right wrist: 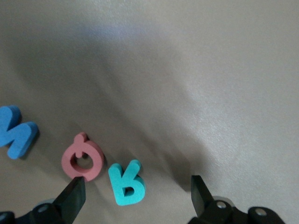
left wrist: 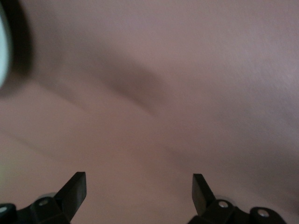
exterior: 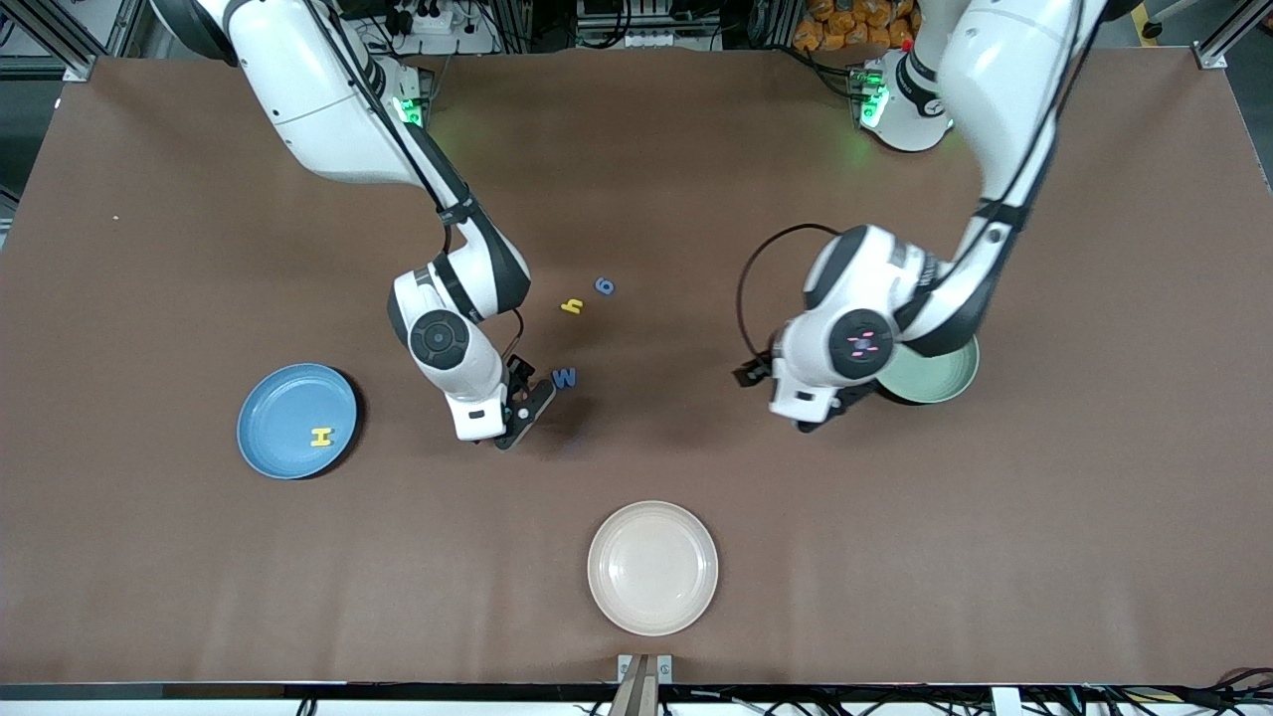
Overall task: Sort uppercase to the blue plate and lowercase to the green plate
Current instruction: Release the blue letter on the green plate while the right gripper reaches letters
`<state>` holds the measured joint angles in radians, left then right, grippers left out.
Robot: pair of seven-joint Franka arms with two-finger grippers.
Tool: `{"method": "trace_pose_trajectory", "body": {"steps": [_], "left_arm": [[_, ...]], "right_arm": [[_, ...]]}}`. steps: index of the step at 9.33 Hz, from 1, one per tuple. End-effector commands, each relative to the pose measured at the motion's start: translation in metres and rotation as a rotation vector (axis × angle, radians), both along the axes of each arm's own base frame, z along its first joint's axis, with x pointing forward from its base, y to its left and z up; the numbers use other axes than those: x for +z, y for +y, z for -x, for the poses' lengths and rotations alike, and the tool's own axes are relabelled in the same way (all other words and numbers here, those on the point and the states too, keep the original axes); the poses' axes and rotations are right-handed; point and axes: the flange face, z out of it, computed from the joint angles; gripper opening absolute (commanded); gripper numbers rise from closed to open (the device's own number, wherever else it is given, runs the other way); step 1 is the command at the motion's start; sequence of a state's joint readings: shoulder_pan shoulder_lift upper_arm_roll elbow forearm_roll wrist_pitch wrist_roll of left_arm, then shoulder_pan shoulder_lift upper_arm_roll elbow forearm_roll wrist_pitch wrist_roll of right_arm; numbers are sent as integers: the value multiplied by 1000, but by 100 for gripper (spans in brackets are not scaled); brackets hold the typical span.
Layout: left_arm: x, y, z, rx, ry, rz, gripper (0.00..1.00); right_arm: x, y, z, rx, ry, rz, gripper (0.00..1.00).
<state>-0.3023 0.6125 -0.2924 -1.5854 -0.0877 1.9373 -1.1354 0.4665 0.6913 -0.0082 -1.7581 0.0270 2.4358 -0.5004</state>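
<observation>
My right gripper [exterior: 522, 413] is open, low over the table beside the blue W [exterior: 564, 378]. In the right wrist view the teal R [right wrist: 126, 183] lies between its open fingers [right wrist: 72, 196], with the red Q [right wrist: 81, 158] and the blue W [right wrist: 16, 132] beside it. The yellow H [exterior: 321, 436] lies in the blue plate [exterior: 278, 398]. The yellow h [exterior: 572, 306] and a blue g-like letter [exterior: 604, 286] lie farther from the camera. My left gripper [left wrist: 139, 191] is open and empty over bare table beside the green plate [exterior: 940, 378]. The other lowercase letters are hidden.
A cream plate [exterior: 652, 597] stands near the table's front edge, nearer the camera than both grippers. The left arm covers much of the green plate, whose rim [left wrist: 3, 46] shows at the edge of the left wrist view.
</observation>
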Motion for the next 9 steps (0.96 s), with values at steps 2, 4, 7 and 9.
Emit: {"method": "trace_pose_trajectory", "body": {"steps": [2, 4, 7, 9], "left_arm": [[-21, -59, 11, 174, 71, -26, 100], [-22, -75, 13, 259, 118, 23, 100], [-18, -72, -15, 435, 118, 131, 100], [-34, -75, -33, 564, 141, 158, 100]], "right_arm": [[8, -3, 1, 10, 11, -9, 100], [15, -10, 4, 9, 19, -6, 100], [10, -13, 7, 25, 15, -8, 100], [6, -7, 9, 28, -26, -25, 100]]}}
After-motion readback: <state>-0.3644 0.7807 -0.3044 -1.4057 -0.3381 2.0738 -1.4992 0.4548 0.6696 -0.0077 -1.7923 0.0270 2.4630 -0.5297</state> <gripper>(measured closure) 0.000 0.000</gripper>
